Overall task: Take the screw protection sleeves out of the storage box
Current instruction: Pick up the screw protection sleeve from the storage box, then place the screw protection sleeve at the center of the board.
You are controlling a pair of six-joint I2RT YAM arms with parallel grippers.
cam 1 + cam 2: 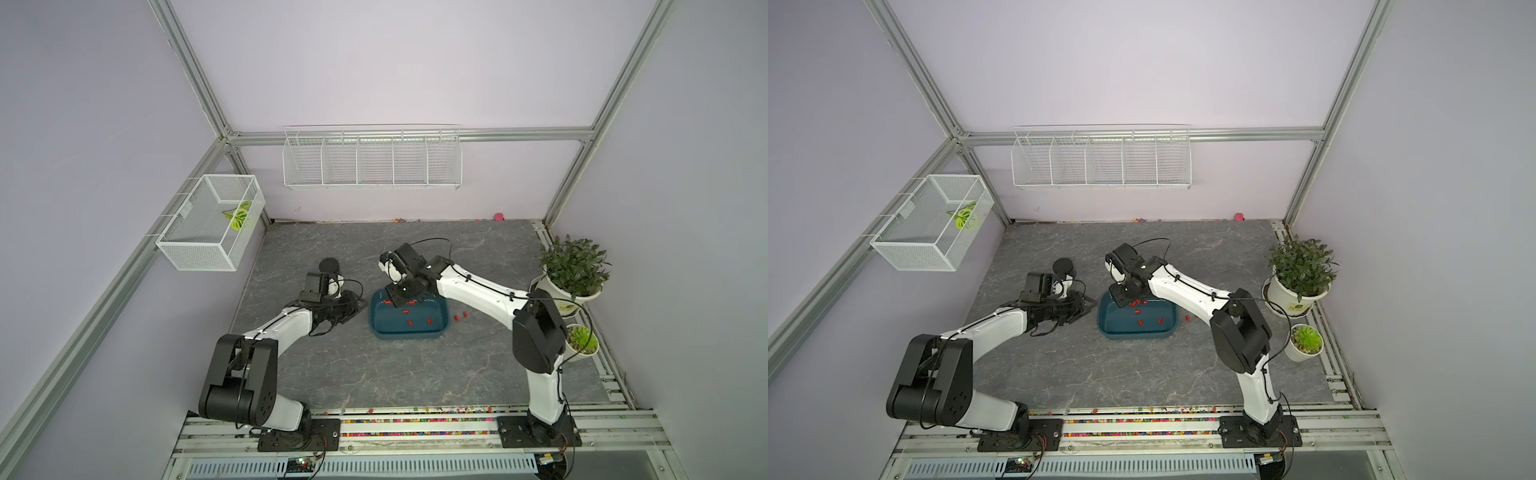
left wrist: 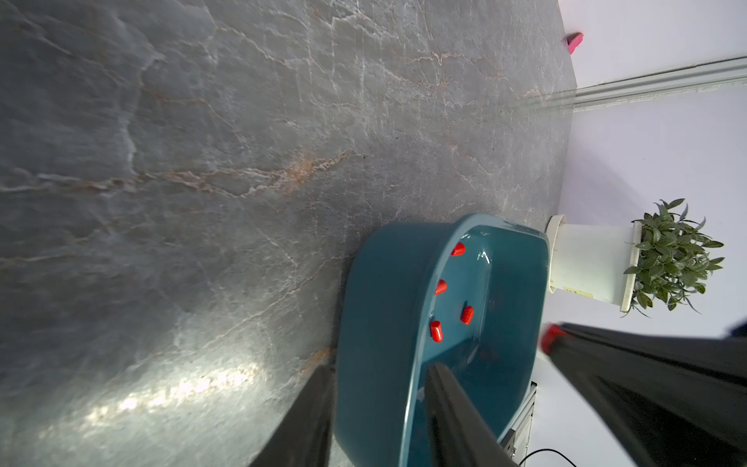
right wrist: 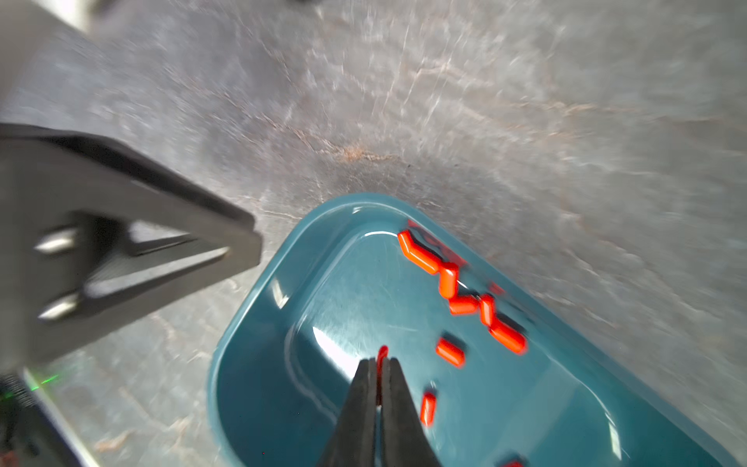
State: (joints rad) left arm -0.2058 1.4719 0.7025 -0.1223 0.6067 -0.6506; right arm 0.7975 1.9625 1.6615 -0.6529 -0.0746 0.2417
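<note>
The teal storage box [image 1: 409, 335] [image 1: 1133, 333] sits mid-table. My left gripper [image 1: 360, 306] [image 2: 380, 368] hangs part open by its left wall. Several red screw protection sleeves [image 1: 410, 321] [image 3: 422, 256] lie in the box, most along the far wall. Two more sleeves [image 1: 460, 316] lie on the table just right of it. My right gripper [image 1: 394, 296] [image 3: 380, 360] hangs over the box's back left part, shut on one red sleeve [image 3: 382, 352] that pokes out past the tips. The right wrist view is blurred by motion.
A black cup [image 1: 329, 266] stands behind the left wrist. Two potted plants [image 1: 573, 266] [image 1: 582, 338] line the right edge. White wire baskets [image 1: 208, 224] [image 1: 372, 160] hang on the walls. Coloured beads [image 1: 415, 420] fill the front rail.
</note>
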